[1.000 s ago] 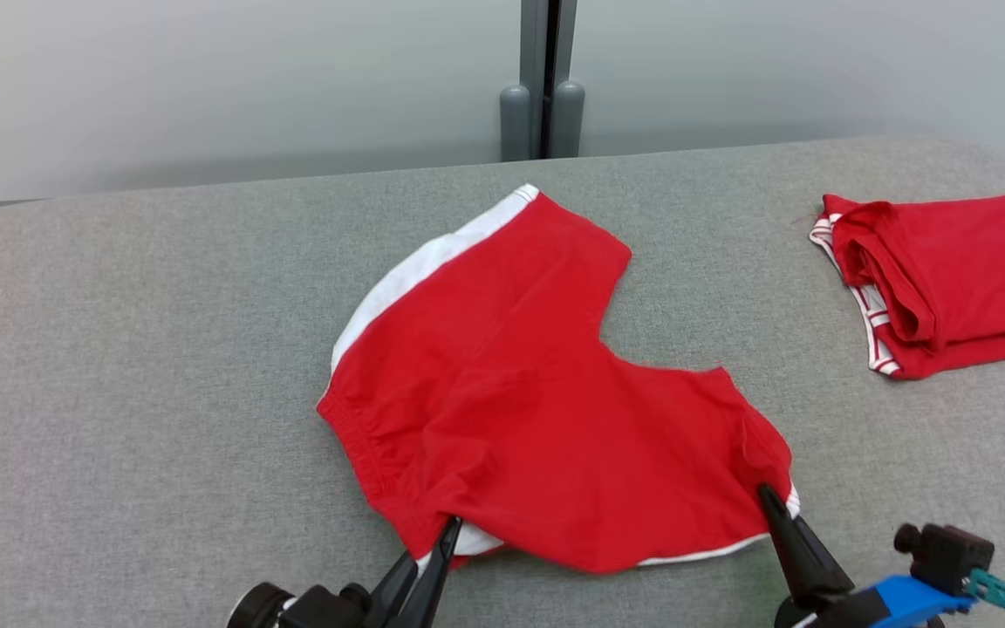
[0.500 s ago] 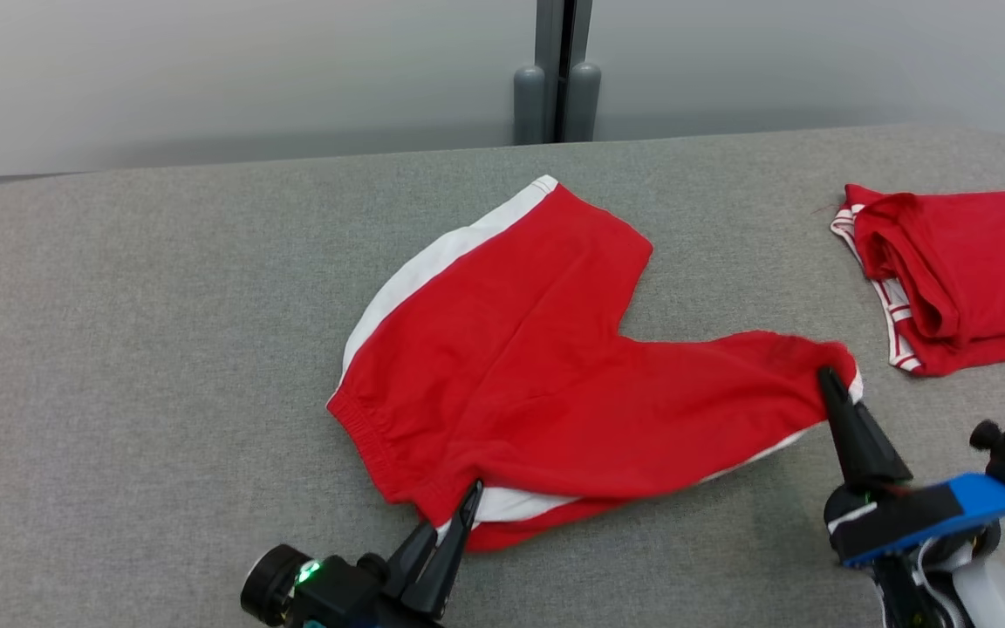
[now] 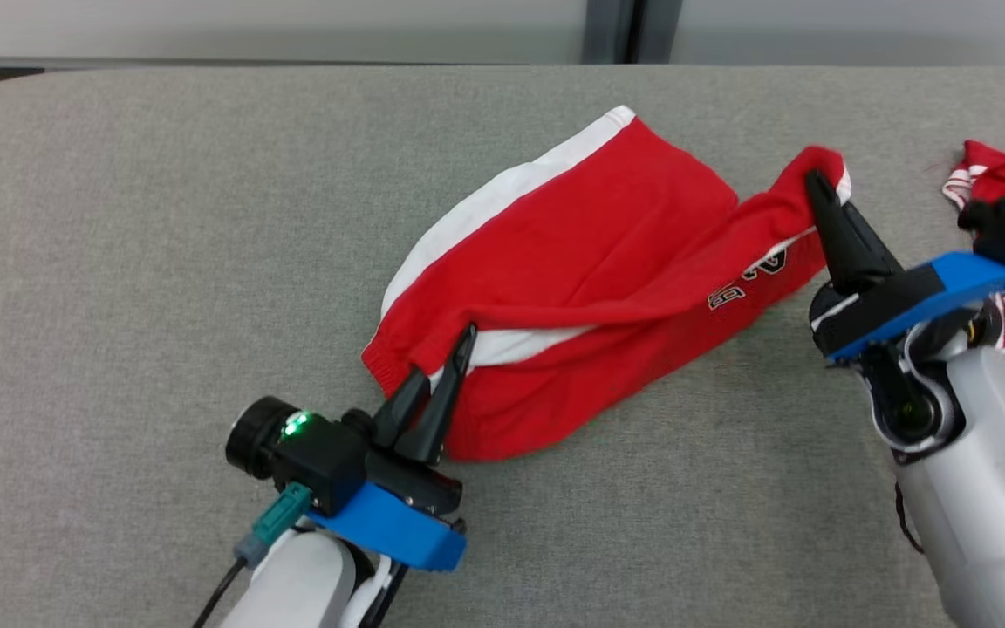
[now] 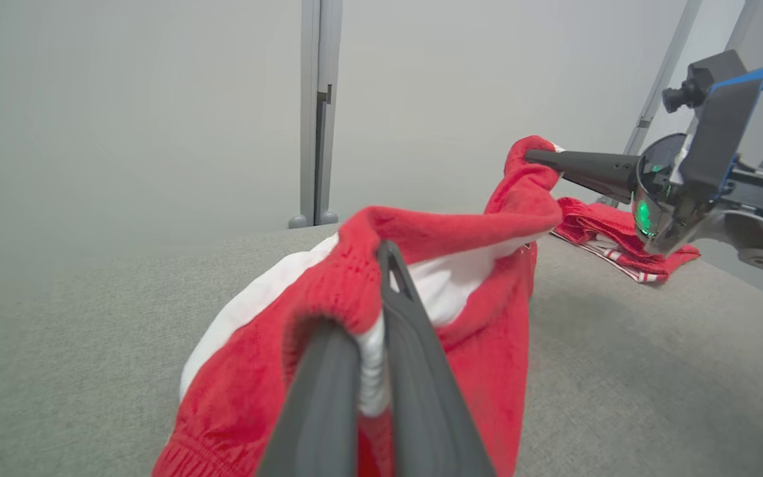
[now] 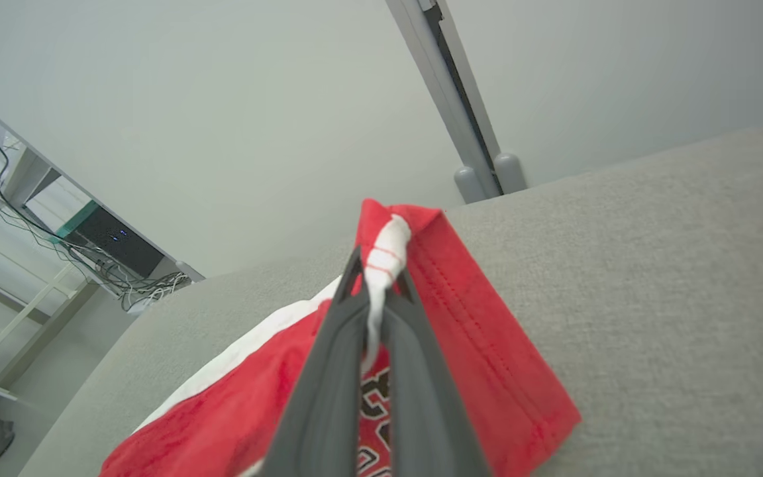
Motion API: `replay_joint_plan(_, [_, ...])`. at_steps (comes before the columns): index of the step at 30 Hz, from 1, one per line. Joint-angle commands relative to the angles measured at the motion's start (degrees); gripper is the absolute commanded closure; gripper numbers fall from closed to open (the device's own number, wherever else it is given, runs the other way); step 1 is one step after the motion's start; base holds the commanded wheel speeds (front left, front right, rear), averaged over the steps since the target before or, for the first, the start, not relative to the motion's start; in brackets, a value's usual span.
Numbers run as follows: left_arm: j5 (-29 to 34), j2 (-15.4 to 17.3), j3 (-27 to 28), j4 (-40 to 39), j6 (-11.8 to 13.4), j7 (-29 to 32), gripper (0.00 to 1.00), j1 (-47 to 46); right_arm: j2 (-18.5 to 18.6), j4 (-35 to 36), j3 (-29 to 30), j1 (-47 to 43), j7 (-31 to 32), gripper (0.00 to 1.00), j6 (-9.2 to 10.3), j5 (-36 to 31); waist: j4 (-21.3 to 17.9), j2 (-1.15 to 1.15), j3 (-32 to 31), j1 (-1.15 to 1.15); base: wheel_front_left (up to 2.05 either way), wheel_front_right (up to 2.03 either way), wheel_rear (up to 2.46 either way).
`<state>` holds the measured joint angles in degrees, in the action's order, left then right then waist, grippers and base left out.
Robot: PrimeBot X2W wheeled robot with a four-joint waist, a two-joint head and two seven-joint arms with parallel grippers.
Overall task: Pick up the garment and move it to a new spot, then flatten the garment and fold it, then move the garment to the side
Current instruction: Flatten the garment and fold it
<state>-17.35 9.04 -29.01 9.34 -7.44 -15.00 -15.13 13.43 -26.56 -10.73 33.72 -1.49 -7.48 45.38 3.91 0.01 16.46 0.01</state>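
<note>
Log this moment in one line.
phase: folding | left tool: shut on shorts waistband | right tool: shut on leg hem, off table

Dark tapered fingers [image 3: 446, 401], blue brackets [image 3: 389, 528], pale forearms [image 3: 991, 506]

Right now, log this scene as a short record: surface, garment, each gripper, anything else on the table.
Surface: grey fabric-covered table
Garment: red shorts with a white side stripe, partly lifted, the far leg lying flat on the table
Left gripper: shut on the waistband corner
Right gripper: shut on a leg hem corner, held above the table
Fabric between the grips: a loose fold, with lettering showing near the right gripper
Other item: second red garment with white stripes, at the table's right side
</note>
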Motion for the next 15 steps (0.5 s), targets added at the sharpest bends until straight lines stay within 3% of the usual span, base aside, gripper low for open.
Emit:
replay_joint_plan(1, [-0.34, -0.13, 0.57, 0.3, -0.01, -0.24, 1.0, -1.65, 0.22, -0.9, -0.15, 1.98, 0.21, 1.0, -0.03, -0.49, 1.83, -0.01, 1.9, -0.01, 0.0, 0.0, 0.0])
replay_joint_plan(15, [-1.03, -3.92, 4.92, 6.62, -0.01, -0.24, 1.0, -9.74, -1.96, -22.95, -5.52, 24.69, 1.11, 1.0, -0.03, -5.37, 6.59, -0.01, 8.69, -0.01, 0.0, 0.0, 0.0])
